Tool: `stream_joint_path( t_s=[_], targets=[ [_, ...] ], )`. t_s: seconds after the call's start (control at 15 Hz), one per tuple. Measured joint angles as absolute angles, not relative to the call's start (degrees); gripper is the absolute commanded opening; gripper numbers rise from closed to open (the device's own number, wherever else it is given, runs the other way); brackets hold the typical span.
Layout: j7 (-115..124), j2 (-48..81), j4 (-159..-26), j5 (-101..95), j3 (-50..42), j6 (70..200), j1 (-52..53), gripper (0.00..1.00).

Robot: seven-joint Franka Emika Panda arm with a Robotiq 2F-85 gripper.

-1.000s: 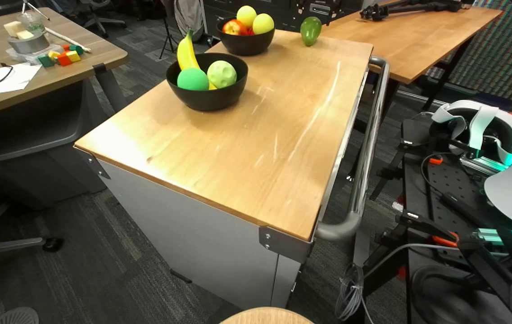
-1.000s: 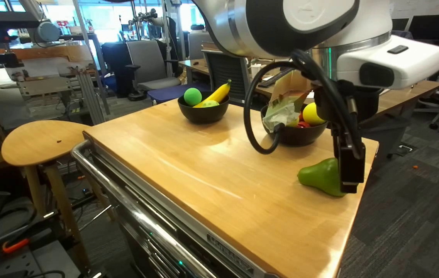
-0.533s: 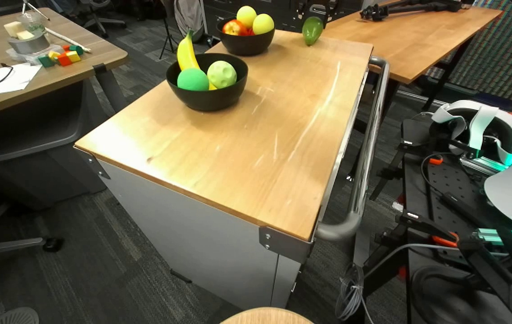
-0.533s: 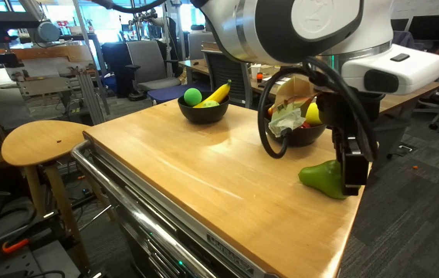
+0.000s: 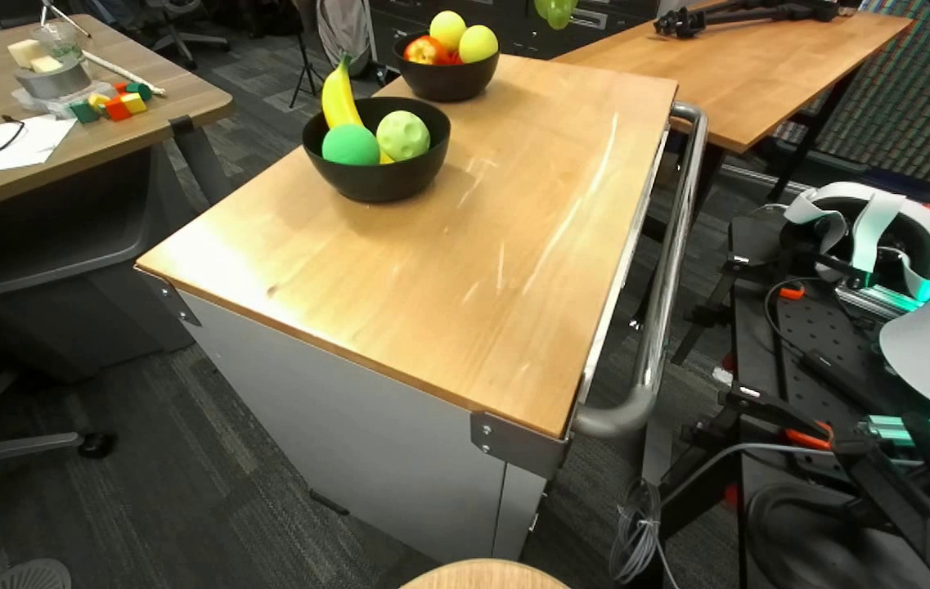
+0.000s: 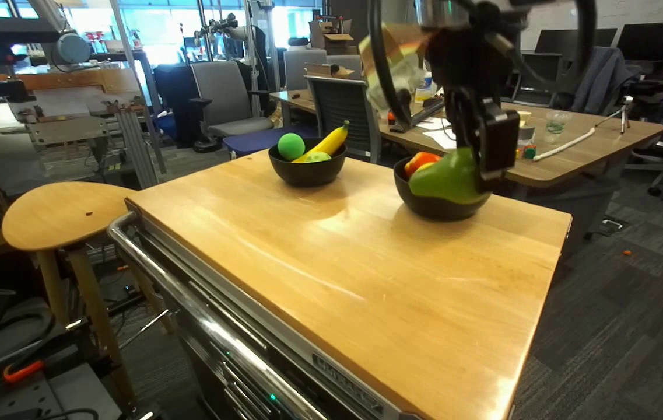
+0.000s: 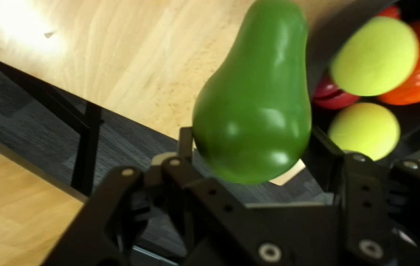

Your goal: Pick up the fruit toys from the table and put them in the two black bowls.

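Note:
My gripper (image 6: 497, 166) is shut on a green toy pear (image 6: 446, 178). The pear also shows between the fingers in the wrist view (image 7: 258, 92) and at the top edge of an exterior view (image 5: 556, 11), off the table. A black bowl (image 5: 448, 83) holds two yellow-green balls (image 5: 478, 43) and red-orange fruit (image 5: 427, 51). It lies partly behind the pear in an exterior view (image 6: 439, 209) and beside it in the wrist view. Another black bowl (image 5: 379, 182) holds a banana (image 5: 339, 98), a green ball (image 5: 351, 145) and a pale green fruit (image 5: 403, 135).
Both bowls stand on a wooden cart top (image 6: 284, 256) with a metal rail (image 6: 209, 315) along one side. A desk (image 6: 576, 140) with paper, tape and small blocks stands behind. A round stool (image 6: 69, 213) and a wooden table (image 5: 759, 74) stand nearby.
The pear was lying on the table with the gripper at it. Now the gripper has lifted the pear and carried it up toward the bowl with the yellow-green balls.

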State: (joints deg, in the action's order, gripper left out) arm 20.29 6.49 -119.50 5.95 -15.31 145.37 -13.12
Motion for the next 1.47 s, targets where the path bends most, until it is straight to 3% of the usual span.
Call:
stream_joint_path(
  t_s=[0.6,0.93,1.47],
  targets=[
    [14.5,-10.1,-126.2,27.3,-3.3,145.4,-0.7,0.47],
    [5.6,-4.8,-124.2,41.5,-0.5,147.5,6.0,0.47],
    [5.8,7.6,-119.7,33.8,-0.1,152.4,4.4,0.47]
  ],
)
